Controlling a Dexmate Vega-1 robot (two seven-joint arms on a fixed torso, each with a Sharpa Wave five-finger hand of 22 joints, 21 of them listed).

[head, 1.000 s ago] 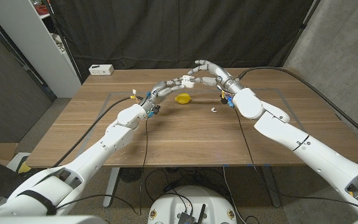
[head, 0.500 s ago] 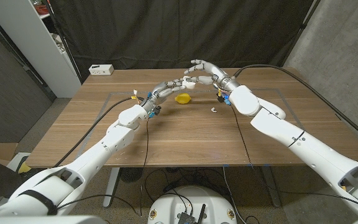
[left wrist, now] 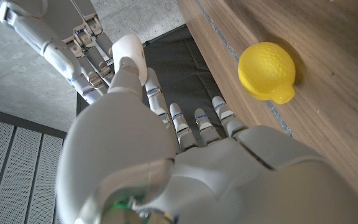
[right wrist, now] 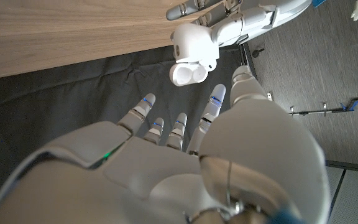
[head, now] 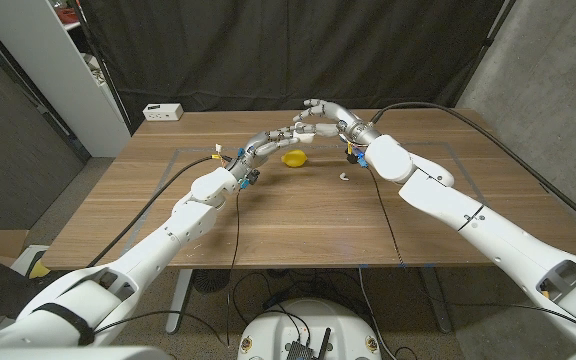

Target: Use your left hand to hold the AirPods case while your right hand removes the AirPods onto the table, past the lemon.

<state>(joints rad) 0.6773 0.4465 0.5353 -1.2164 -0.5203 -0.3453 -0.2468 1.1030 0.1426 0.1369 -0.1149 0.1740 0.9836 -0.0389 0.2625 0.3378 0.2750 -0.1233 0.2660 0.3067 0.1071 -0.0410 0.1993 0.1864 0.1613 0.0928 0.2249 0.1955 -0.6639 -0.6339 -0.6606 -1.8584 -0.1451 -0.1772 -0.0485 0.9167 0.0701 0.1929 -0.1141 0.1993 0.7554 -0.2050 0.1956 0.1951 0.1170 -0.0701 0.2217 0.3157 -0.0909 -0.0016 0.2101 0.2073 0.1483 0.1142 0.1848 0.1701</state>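
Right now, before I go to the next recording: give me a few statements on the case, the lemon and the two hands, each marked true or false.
1. The left hand holds the AirPods case up off the table. True.
2. The case's lid is closed. False: in the right wrist view it hangs open, with two sockets showing.
3. The lemon lies on the table below the two hands. True.
4. The right hand is resting on the table beside the lemon. False: it is raised, its fingers apart, reaching toward the case.
5. A small white object lies on the table to the robot's right of the lemon. True; whether it is an AirPod cannot be told.
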